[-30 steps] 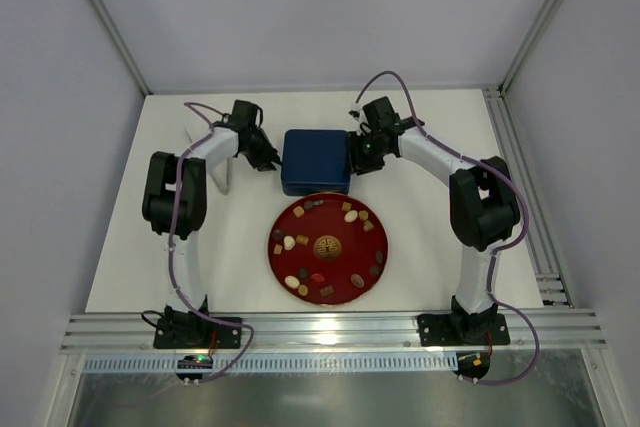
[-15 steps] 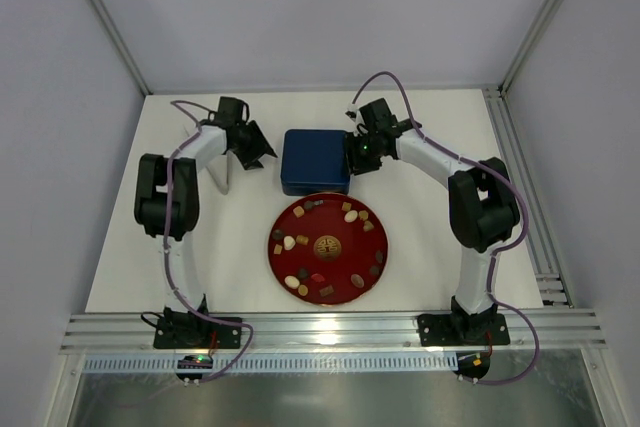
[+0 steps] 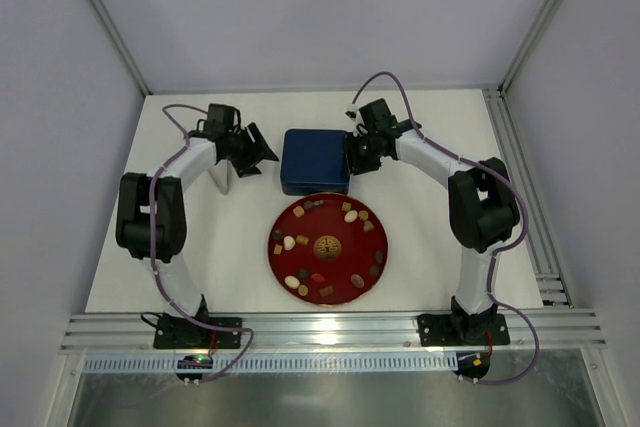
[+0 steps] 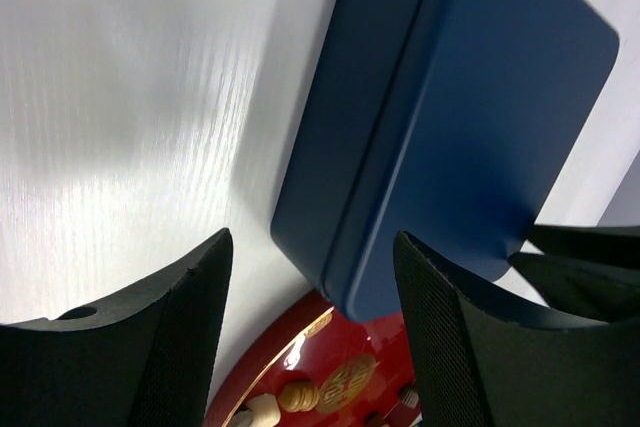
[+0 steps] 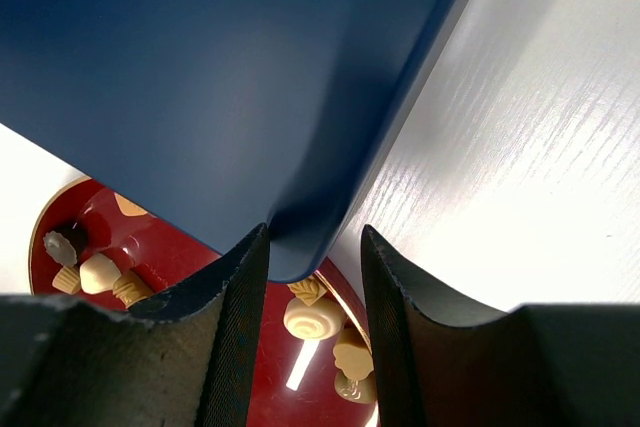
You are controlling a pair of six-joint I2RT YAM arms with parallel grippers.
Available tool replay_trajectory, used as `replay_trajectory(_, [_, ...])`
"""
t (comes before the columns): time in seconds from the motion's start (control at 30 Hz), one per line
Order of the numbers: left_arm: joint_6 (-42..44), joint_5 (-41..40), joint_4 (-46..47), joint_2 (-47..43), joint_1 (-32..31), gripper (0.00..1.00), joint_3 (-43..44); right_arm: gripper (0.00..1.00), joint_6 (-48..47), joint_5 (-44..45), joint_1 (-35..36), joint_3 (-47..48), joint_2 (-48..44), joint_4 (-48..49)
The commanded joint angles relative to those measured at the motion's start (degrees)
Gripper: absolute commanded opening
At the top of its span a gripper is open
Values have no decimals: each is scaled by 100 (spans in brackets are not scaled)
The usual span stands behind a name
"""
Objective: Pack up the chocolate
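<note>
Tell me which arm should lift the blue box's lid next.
Right. The right gripper straddles a corner of the blue box, jaws open around its lid edge. The left gripper is open too, but apart from the box, off its left side.

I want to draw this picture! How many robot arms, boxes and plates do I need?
Arms: 2 (left, right)
Boxes: 1
Plates: 1
Total: 4
</note>
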Motion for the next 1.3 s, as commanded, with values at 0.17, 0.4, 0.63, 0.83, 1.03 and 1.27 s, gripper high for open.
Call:
replay_trajectory(0.17, [318,317,318,-420,-188,64,-611,43,41,196,34,-55,-81,121])
replay_trajectory(0.4, [204,273,538,-464,-302,65,-840,43,58,161,34,-20,-37,112])
replay_trajectory(0.63, [168,-184,135,-314,-355,57,-892,43,58,230,34,-37,7,113])
replay_trajectory(0.83, [203,-728,-323,-121,-548,53,-866,43,41,397,26,-230,34,147])
replay_trajectory(1.03, [160,-1044,-517,55,-654,50,-866,43,50,503,34,-502,7,279])
replay_trajectory(1.27, [142,-1230,-631,222,-733,50,-857,40,138,468,34,-1030,-98,613])
